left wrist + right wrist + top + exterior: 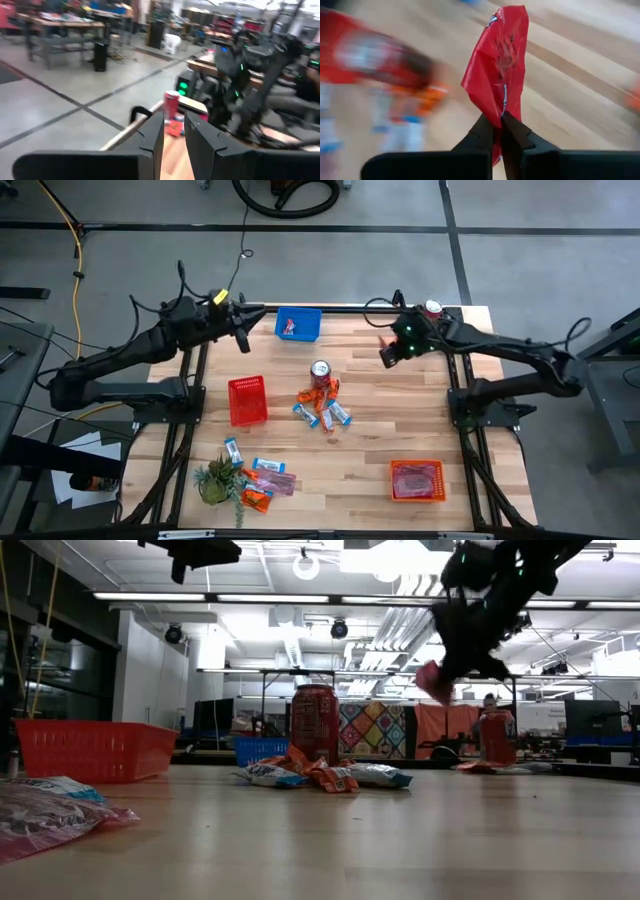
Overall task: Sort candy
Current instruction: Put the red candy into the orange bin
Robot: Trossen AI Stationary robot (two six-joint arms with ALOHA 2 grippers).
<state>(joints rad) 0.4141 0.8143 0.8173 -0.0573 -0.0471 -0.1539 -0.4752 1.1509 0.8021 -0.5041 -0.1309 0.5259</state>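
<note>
My right gripper (pixel 388 352) hovers over the table's far right part, shut on a pink-red candy packet (pixel 497 60), which also shows in the low view (pixel 432 680). More candy (pixel 322 408) lies heaped beside a red can (pixel 320 370) at mid-table. Other packets (pixel 262 476) lie near the front left, by a small plant (pixel 214 481). A blue basket (pixel 298 325), a red basket (pixel 247 400) and an orange basket (pixel 417 480) stand on the table. My left gripper (pixel 243 335) is raised at the far left, its fingers (pixel 152 132) a narrow gap apart with nothing between them. My right gripper pinches one end of the pink-red packet (pixel 502 111) between its two fingertips. The fingers slant down toward the table's left. The crinkled packet sticks out past the fingertips and is lifted clear of the table.
A second red can (pixel 433 308) stands at the far right corner, close behind my right arm. The orange basket holds pink-red packets. Bare wood lies between the candy heap and the orange basket.
</note>
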